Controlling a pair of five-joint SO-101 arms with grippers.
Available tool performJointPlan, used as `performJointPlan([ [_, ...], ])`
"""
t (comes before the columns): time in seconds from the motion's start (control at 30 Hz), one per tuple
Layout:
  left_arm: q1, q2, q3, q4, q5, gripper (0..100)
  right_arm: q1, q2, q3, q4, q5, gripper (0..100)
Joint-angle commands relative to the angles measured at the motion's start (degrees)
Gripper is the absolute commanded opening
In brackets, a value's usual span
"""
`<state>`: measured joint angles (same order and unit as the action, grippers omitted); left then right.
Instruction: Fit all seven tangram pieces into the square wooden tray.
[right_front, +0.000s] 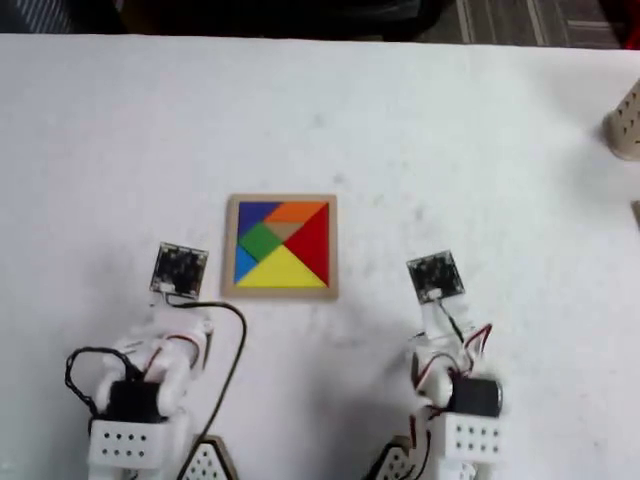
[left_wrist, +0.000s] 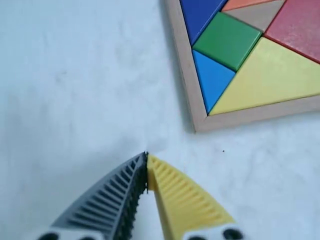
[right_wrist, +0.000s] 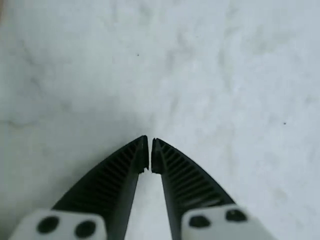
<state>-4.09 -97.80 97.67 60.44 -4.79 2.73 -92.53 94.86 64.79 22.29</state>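
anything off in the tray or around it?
One thing: the tan triangle between the green square and red triangle matches the colour of the wooden tray; piece or empty slot, I cannot tell. The other pieces sit flat. Left tool and right tool are shut, off the tray.

White table (right_front: 320, 110), dark floor (right_front: 300, 15) beyond, perforated holder (right_front: 625, 125) at edge

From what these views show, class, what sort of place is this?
Likely a robotics lab or workshop bench: the left arm and right arm sit side by side at a white table, with a wooden tangram tray set between them.
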Motion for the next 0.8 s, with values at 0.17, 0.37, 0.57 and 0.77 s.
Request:
performJointPlan([
  [0.17, 0.7, -5.6, -0.5, 12.9, -0.6, 2, -0.1, -8.1, 1.7, 2.0, -0.9, 1.8],
  [0.37, 0.5, -5.7, -0.5, 12.9, -0.6, 2, 0.4, -8.7, 2.2, 6.0, -0.9, 1.7],
  [0.57, 0.5, -5.7, -0.5, 12.9, -0.6, 2, 0.2, -9.8, 2.1, 7.3, -0.9, 1.8],
  [0.77, 0.5, -5.7, -0.5, 12.9, -0.6, 2, 0.2, -9.8, 2.1, 7.3, -0.9, 1.8],
])
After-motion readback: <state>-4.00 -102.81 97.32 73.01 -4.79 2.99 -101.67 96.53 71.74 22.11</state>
